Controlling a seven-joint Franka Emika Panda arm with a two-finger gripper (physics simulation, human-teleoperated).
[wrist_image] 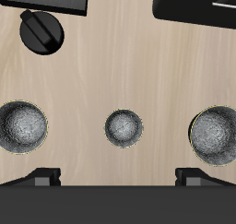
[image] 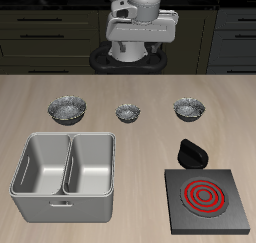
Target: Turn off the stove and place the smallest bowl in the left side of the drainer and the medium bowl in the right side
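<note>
Hovering high over the table (image: 140, 137) with my jaws apart and empty, I see the stove (image: 208, 200) coil glowing red, so its knob (image: 192, 152) comes first; the smallest bowl (wrist_image: 123, 127) sits between the medium bowl (wrist_image: 22, 126) and the widest, behind the empty drainer (image: 66, 193).
</note>
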